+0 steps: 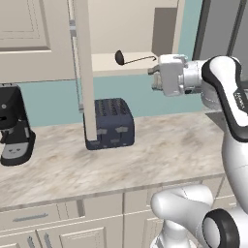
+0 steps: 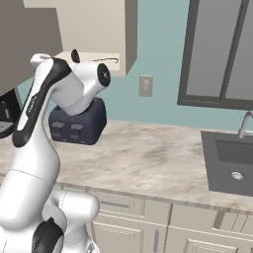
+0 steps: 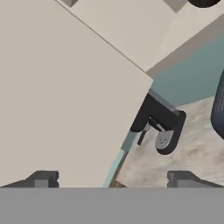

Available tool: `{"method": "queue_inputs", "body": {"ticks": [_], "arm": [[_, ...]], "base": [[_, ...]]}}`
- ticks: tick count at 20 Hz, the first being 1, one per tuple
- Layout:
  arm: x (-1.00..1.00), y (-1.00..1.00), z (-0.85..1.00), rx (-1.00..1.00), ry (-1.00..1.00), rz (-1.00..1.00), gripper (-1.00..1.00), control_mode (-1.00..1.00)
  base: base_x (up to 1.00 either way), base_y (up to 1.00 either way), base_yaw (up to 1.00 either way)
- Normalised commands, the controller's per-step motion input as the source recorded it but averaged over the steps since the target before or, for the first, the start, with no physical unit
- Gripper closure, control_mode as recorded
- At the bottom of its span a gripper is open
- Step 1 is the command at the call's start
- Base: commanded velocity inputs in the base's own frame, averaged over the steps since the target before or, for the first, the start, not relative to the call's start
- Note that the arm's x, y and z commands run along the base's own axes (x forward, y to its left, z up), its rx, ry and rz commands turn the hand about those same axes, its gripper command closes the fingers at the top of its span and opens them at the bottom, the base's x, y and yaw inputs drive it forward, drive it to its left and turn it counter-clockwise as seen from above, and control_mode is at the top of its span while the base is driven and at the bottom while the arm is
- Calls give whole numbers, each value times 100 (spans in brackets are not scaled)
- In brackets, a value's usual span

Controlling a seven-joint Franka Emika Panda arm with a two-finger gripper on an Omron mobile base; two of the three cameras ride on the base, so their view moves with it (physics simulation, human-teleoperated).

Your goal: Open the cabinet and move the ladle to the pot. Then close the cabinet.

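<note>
The cabinet (image 1: 102, 30) stands open, its door (image 1: 85, 72) swung out edge-on over the counter. On its shelf lies the black ladle (image 1: 119, 57), bowl to the left and thin handle running right. From the other side the ladle (image 2: 75, 56) shows just above my arm, inside the cabinet (image 2: 99, 24). My gripper (image 1: 152, 78) is open and empty, level with the shelf's front edge, just right of and below the ladle's handle end, pointing left. In the hand view the gripper (image 3: 111, 179) faces the inside of the door (image 3: 65, 87). The pot is out of view.
A dark blue toaster (image 1: 111, 123) stands on the marble counter (image 1: 160, 150) right behind the open door. A black coffee machine (image 1: 14, 126) sits at the far left. A sink (image 2: 230, 160) lies at the right under a window (image 2: 217, 49).
</note>
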Motion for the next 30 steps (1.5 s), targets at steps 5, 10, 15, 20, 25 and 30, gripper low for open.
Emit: {"method": "queue_inputs", "body": {"ticks": [5,10,15,20,25,30], "arm": [[0,-1,0,-16,-46,-5,-100,-100],[0,0,0,-19,-53,-3,-100,-100],[6,0,13,-5,-13,-15,-100,-100],[8,0,43,0,0,-18,-100,-100],[0,0,54,0,0,-19,-100,-100],[0,0,32,0,0,-15,-100,-100]], "base": [[0,0,0],[0,0,0],[0,0,0],[0,0,0],[0,0,0],[0,0,0]]}}
